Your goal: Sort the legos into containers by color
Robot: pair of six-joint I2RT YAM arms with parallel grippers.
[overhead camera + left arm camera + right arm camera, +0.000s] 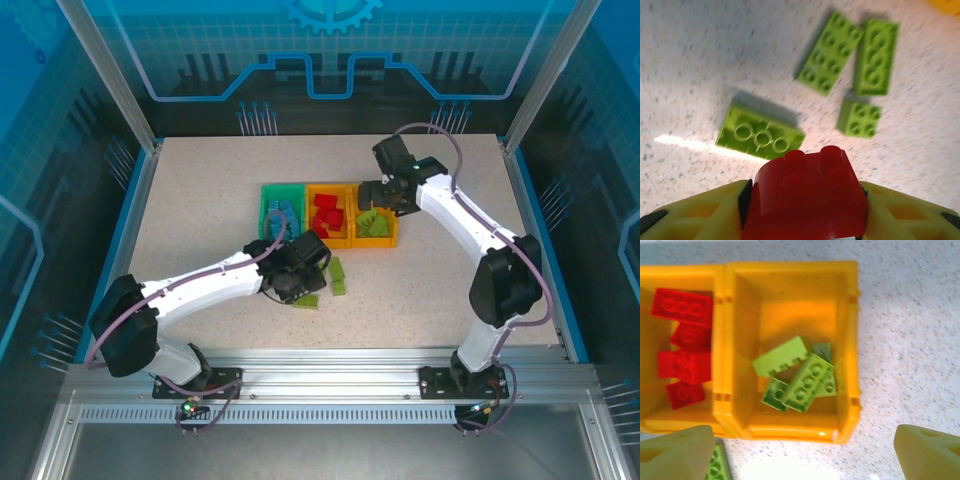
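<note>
My left gripper (pixel 805 202) is shut on a red lego (pixel 807 187), held just above the table. Several lime green legos (pixel 760 134) (pixel 830 52) (pixel 876 56) lie loose on the table in front of it. In the top view the left gripper (pixel 300 270) sits just in front of the containers: a green bin (pixel 266 205), a middle orange bin (pixel 311 215) with red legos (pixel 682 347), and a right orange bin (pixel 850 340) with lime green legos (pixel 800 375). My right gripper (pixel 802 452) hangs open and empty over the far edge of the right bin.
Loose green legos (pixel 337 275) (pixel 306 300) lie on the table beside the left wrist. One more green lego (pixel 719 465) lies by the bins' near wall. Blue legos (pixel 282 215) lie in the green bin. Metal frame posts and blue rails bound the table.
</note>
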